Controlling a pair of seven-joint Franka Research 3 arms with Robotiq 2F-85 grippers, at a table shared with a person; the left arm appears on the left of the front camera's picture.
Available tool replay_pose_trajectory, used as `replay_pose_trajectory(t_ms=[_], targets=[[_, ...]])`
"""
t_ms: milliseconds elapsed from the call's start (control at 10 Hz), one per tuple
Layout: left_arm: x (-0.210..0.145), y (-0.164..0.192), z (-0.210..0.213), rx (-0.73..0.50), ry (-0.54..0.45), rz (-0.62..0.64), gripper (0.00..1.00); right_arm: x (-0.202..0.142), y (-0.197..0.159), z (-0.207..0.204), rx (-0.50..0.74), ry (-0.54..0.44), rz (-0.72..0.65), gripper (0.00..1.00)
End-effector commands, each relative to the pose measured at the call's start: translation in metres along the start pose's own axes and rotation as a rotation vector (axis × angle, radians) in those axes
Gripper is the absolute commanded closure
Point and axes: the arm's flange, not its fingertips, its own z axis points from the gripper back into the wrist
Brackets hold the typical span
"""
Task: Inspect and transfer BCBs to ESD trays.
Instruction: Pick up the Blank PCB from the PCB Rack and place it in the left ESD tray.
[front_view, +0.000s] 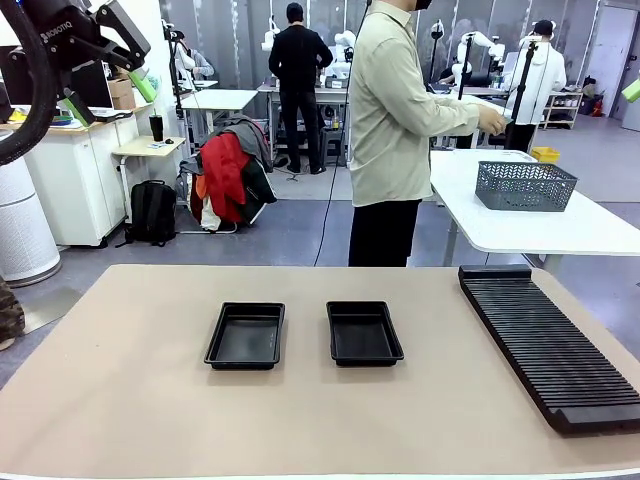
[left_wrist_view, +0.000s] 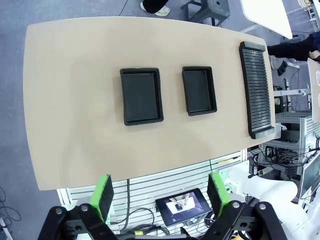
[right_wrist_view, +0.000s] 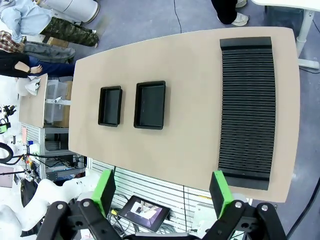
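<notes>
Both arms are parked high over the bench (front_view: 130, 380) right now. The left tool (left_wrist_view: 161, 192) is spread wide with nothing in it, and the right tool (right_wrist_view: 162, 191) is the same: jaws fully apart, empty.

The two trays sit side by side mid-bench, a small gap between them, long axes running near to far. The left tray (front_view: 246, 338) is on the left arm's side and the right tray (front_view: 364, 334) is just right of centre, so each arm has its own nearer one. Both are well below and ahead of the tools, and both are bare inside.

The rack (front_view: 545, 340) lies along the right edge, also running near to far, well apart from the trays and closest to the right arm. Its slots are all empty.

The person (front_view: 395, 130) stands at the far side, turned to the right toward another table with a mesh basket (front_view: 525, 185) on it. Their hand (front_view: 490, 120) is up near something pale, but I can't tell if that's a board.

My guess is nothing has been transferred yet. The next move hinges on a board coming in from the far right, which would favour the right arm.
</notes>
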Motion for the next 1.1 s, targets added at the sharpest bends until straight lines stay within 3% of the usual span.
replay_pose_trajectory(t_ms=[0,1000], targets=[[0.0009,0.0034,-0.0024,0.018,-0.016,-0.013,0.00,-0.0002,-0.0013,-0.0012,-0.012,-0.017,-0.016,0.00],[0.0000,0.0000,0.0000,0.000,0.000,0.000,0.00,0.0000,0.0000,0.0000,0.000,0.000,0.000,0.00]])
